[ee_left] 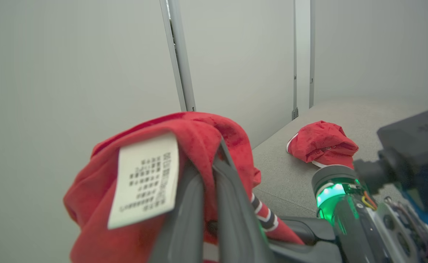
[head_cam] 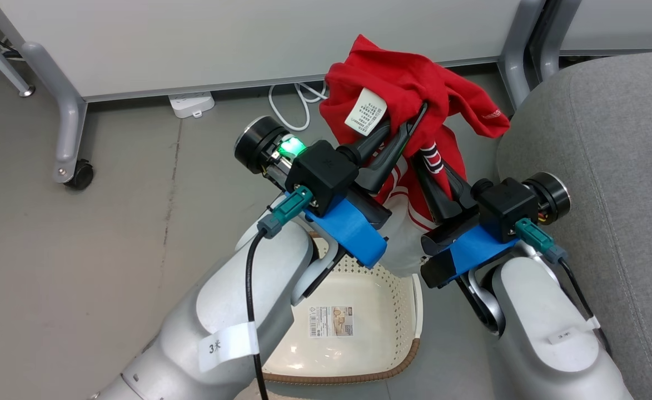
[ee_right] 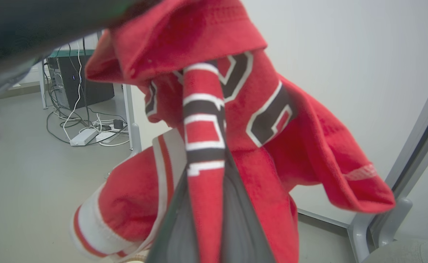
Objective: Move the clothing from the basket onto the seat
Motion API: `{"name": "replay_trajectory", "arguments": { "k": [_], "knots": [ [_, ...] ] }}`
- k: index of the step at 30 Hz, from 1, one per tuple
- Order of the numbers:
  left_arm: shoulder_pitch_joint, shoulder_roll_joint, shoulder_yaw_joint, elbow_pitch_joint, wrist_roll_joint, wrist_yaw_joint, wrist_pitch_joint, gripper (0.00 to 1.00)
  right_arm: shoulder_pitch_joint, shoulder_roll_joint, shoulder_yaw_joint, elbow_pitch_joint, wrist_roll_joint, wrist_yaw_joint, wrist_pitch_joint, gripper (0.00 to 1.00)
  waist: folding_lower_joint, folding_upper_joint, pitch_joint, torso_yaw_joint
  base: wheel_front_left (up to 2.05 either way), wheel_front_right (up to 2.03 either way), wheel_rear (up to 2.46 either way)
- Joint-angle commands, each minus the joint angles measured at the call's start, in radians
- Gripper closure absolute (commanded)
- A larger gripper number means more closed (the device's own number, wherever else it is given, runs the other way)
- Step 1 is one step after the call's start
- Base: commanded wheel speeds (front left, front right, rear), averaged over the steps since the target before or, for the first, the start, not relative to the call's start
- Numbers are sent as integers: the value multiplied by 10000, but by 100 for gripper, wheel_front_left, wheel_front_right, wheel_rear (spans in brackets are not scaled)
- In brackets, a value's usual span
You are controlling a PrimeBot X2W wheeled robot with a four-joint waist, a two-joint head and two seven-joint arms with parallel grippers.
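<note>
While lifted above the basket (head_cam: 350, 379), beside the seat (head_cam: 598, 166), not yet on it: pinching the clothing (head_cam: 409, 78) with left pincer (head_cam: 414, 119) near the label (head_cam: 366, 111), with right pincer (head_cam: 423, 169) at striped trim (head_cam: 433, 158).

A white plastic power strip (head_cam: 191, 104) is laid on the grey floor (head_cam: 109, 233) beside a looped white cable (head_cam: 307, 111); a black caster wheel (head_cam: 81, 175) is fitted under a grey metal leg (head_cam: 71, 122).
</note>
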Motion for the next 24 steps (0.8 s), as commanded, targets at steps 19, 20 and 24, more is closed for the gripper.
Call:
{"name": "replay_trajectory", "arguments": {
  "k": [19,20,24],
  "knots": [
    [147,-25,198,100,164,-6,-50,0,24,5,105,23,161,1,-9,100,0,0,-73,24,0,0,0],
    [146,-26,201,103,165,-6,-50,0,27,5,112,25,171,1,-9,100,0,0,-74,22,0,0,0],
    [120,-26,201,75,165,-6,-50,0,16,5,131,30,190,1,-9,100,0,0,-49,15,0,0,0]
  ]
}}
